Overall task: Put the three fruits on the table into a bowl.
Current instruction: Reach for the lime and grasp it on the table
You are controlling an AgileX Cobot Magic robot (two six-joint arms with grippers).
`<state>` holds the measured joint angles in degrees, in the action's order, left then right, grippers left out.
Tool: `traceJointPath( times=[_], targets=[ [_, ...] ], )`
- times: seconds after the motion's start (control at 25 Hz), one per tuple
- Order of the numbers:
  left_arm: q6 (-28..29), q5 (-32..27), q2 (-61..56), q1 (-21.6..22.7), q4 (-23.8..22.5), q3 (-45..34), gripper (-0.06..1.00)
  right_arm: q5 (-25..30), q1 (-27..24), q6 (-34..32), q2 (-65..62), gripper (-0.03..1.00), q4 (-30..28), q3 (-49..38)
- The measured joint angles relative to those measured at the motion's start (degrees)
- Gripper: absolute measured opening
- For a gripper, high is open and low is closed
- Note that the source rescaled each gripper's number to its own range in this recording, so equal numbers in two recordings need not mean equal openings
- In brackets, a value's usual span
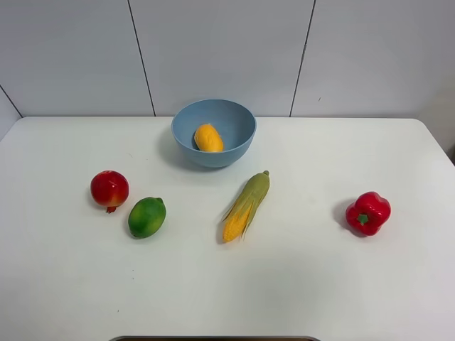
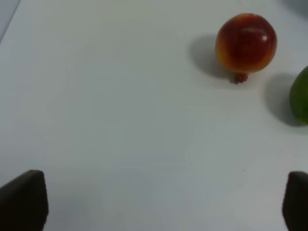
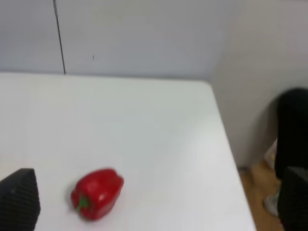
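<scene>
The left gripper (image 2: pixel 159 204) hangs with jaws wide and empty. Ahead of it on the tabletop (image 1: pixel 71 284) lie the pomegranate (image 2: pixel 246 42) and lime (image 2: pixel 300 95). The right gripper (image 3: pixel 156 202), jaws wide too, holds nothing near the pepper (image 3: pixel 97 193). The mango (image 1: pixel 208 138) lies in the bowl (image 1: pixel 238 117): one fruit done, two left.

Bowl (image 1: pixel 234 122) is blue, mango (image 1: pixel 208 138) orange, fingers (image 2: pixel 23 202) seemingly black.
</scene>
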<state>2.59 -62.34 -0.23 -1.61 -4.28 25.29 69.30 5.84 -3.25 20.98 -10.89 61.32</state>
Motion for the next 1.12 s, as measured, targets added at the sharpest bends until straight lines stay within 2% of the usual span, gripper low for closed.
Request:
traceJointPath(
  times=[0.24, 0.44, 0.84, 1.12],
  targets=[
    [0.0, 0.0, 0.0, 0.0, 0.0, 0.0, 1.00, -1.3, 0.0, -2.5, -8.4, 1.00, 2.2, -13.9],
    [0.0, 0.0, 0.0, 0.0, 0.0, 0.0, 1.00, -3.6, -0.1, -2.5, -14.1, 1.00, 3.1, -21.5],
    [0.0, 0.0, 0.0, 0.0, 0.0, 0.0, 1.00, -6.2, -2.1, -2.3, -21.1, 1.00, 5.2, -28.7],
    [0.0, 0.0, 0.0, 0.0, 0.0, 0.0, 1.00, -6.3, -2.1, -1.5, -21.1, 1.00, 5.3, -29.1]
  ],
)
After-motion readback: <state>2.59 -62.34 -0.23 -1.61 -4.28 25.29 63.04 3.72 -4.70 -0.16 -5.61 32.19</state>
